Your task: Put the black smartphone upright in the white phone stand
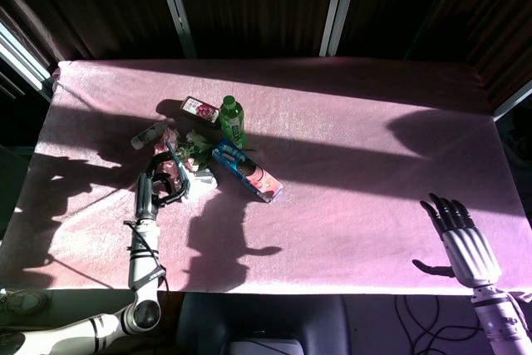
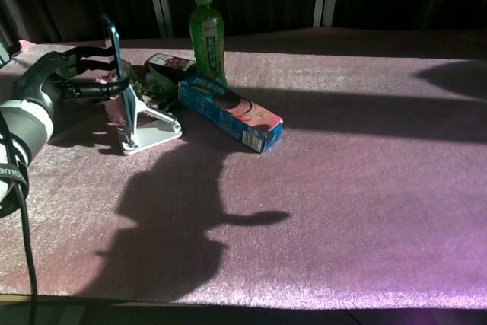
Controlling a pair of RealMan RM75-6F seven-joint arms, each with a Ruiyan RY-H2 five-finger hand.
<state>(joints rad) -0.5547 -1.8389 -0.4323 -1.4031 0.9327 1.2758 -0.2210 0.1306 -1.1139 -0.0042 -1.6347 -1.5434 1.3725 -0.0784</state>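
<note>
Left hand (image 2: 65,78) curled, pinching something; right hand (image 1: 461,239) open, fingers spread, raised.

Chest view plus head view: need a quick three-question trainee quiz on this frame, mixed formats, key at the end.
1. True or false: the black smartphone already sits in the white phone stand.
2. Which hand holds the phone? A) left hand B) right hand C) neither
3. Fill in: directly right of the stand lies a blue ____, with a green bottle standing behind it.

Key
1. False: the phone is held upright just above the stand's back.
2. A; the right hand is open, away near the table's right edge.
3. box
</note>
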